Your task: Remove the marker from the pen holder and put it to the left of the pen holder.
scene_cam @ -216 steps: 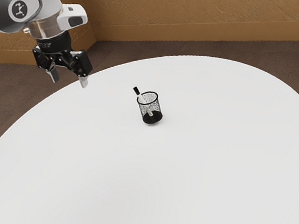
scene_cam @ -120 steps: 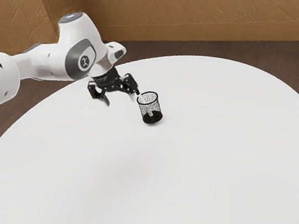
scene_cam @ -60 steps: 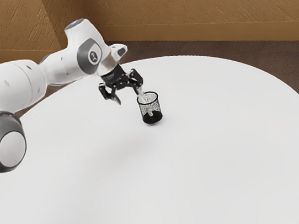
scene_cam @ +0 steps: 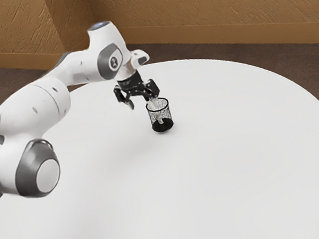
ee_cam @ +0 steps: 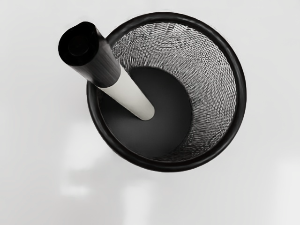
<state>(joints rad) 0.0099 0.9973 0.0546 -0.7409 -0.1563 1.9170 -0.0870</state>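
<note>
lining up for the grasp, the gripper (scene_cam: 143, 104) hangs with jaws wide near the holder (scene_cam: 167, 113), where the marker (ee_cam: 111, 78) leans, cap (ee_cam: 89, 58) past the rim (ee_cam: 241, 93); next it should center over the cap, then lower and close.

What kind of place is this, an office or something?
Perhaps an office or meeting room, though simulated: a round white table, textured brown wall panels and a dark floor, with a mesh pen holder on the table.
</note>
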